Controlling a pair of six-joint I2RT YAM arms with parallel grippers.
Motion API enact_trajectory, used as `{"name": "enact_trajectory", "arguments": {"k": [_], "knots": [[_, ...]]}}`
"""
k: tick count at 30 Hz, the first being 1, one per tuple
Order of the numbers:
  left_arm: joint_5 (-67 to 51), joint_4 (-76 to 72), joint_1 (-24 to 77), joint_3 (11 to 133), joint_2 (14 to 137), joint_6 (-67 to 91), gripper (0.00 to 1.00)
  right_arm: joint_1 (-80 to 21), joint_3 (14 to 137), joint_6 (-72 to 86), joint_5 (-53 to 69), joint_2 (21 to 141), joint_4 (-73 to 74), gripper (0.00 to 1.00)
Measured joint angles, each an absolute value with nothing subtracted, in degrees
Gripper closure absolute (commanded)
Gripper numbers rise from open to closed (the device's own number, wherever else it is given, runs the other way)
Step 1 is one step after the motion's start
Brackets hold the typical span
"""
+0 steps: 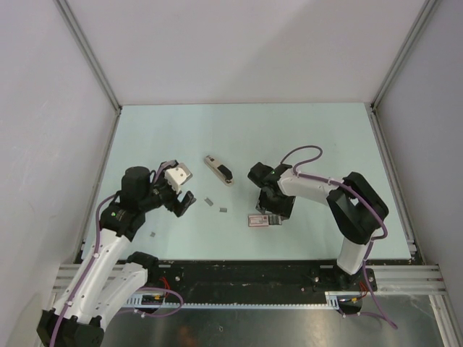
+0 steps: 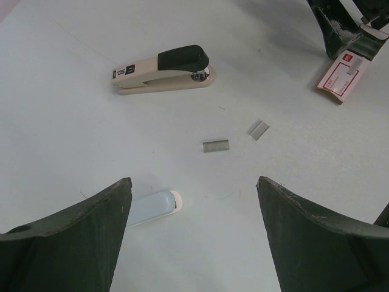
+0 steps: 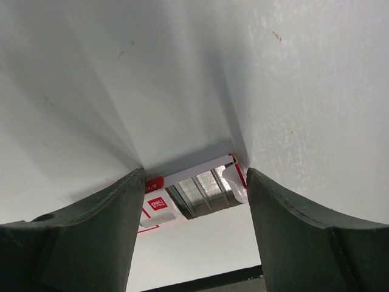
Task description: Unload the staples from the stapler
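Beige-and-black stapler (image 1: 218, 170) sits diagonal mid-bench, loose staples (image 1: 222, 210) nearby.
Black end points to the near-right corner; left gripper (image 2: 192, 181) wide open, empty; right gripper (image 3: 194, 173) spread over box (image 3: 194, 194).

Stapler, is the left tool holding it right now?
No, the stapler lies free, well ahead of the open, empty left tool.

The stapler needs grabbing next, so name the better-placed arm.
Left: the left gripper, open, faces the stapler directly, while the right gripper sits down at the staple box.
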State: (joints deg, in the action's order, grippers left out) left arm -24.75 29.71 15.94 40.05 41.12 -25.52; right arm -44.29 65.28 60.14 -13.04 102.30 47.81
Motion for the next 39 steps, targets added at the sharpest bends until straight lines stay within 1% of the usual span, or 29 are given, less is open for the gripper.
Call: {"name": "enact_trajectory", "arguments": {"k": [11, 19, 25, 29, 33, 39], "knots": [[-24.71, 29.85, 15.94, 40.05, 41.80, -26.65, 0.10, -46.54, 64.51, 64.55, -11.05, 101.82, 48.12, 0.27], [-24.80, 30.00, 16.05, 40.07, 47.05, -29.04, 0.11, -47.07, 63.81, 67.51, -9.58, 100.86, 47.92, 0.22], [-23.62, 30.20, 20.12, 41.78, 55.55, -32.32, 0.11, -45.82, 63.59, 67.59, -9.67, 94.37, 48.12, 0.20], [-22.22, 30.13, 24.49, 43.88, 61.08, -35.48, 0.11, -41.15, 63.59, 65.23, -10.07, 87.74, 47.24, 0.20], [-21.30, 29.41, 27.64, 45.15, 65.69, -41.80, 0.11, -36.53, 62.54, 60.34, -10.92, 82.65, 42.22, 0.21], [-21.15, 28.80, 28.49, 46.65, 74.04, -54.98, 0.11, -35.81, 54.35, 52.82, -10.85, 81.54, 30.22, 0.23]]}}
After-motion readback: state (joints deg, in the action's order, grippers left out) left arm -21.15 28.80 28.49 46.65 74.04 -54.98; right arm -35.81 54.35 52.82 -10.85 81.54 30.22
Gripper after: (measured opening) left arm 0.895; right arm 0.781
